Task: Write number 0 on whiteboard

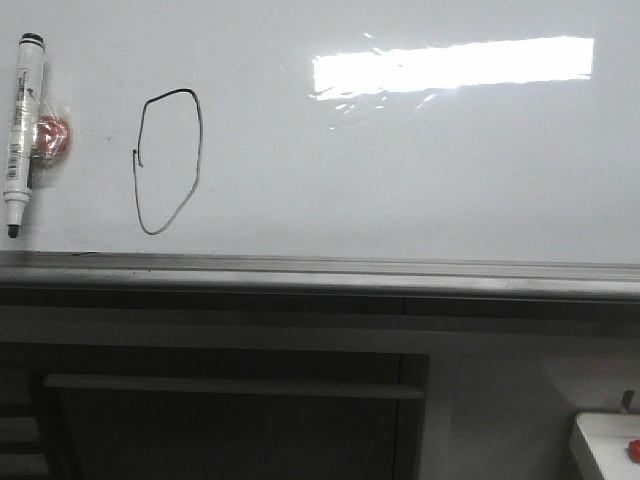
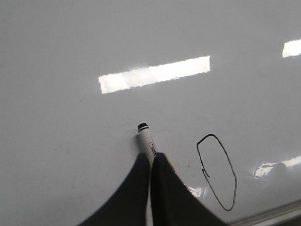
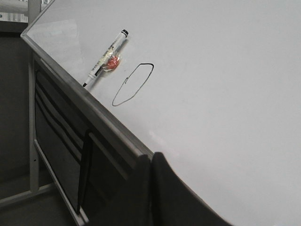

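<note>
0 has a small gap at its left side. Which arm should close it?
Left. Its wrist view shows the marker just beyond its shut fingers, beside the 0. The right gripper sits farther off along the ledge.

hand-drawn number 0 (image 1: 168, 162), on whiteboard (image 1: 420, 170)

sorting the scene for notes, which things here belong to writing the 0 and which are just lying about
Job:
- whiteboard
- 0, already drawn
- marker, on the board left of the 0

Lying about:
- red blob behind the marker
- white tray, lower right, holding a red bit
</note>
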Tool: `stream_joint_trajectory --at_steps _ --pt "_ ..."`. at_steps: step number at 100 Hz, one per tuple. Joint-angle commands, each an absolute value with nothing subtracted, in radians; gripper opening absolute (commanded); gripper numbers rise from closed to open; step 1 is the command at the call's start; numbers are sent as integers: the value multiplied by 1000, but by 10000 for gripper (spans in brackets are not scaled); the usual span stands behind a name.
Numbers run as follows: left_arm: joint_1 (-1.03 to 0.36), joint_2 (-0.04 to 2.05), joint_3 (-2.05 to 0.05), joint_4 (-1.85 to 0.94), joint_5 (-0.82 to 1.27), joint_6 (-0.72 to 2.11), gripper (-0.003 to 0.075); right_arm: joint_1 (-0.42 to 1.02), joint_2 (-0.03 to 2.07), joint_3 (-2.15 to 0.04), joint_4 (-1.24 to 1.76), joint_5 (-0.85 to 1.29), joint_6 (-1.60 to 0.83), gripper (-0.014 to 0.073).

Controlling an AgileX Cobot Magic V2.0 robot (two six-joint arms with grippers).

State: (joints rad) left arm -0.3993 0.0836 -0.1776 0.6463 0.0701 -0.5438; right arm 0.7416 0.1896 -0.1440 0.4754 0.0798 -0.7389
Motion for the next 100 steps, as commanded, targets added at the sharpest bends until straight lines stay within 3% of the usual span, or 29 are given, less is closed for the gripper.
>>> stream_joint_trajectory --at_steps 1,24,39,56,75,100 --pt "-395 95 -207 648 15 -548 -20 740 198 -170 482 6 -739 -50" --pt "-394 95 -206 534 119 -536 -20 740 198 -170 482 6 -739 -50" --pt "-347 91 -206 325 133 -227 -20 740 198 -170 482 6 -739 -50" --pt "-202 45 -196 0 140 0 -20 740 198 -170 482 6 -739 -50" --pt "-55 -27 -98 -26 57 -7 -20 740 198 -170 482 6 -739 -50" --pt "-34 -31 13 14 18 -136 -20 740 198 -170 482 8 -739 -50"
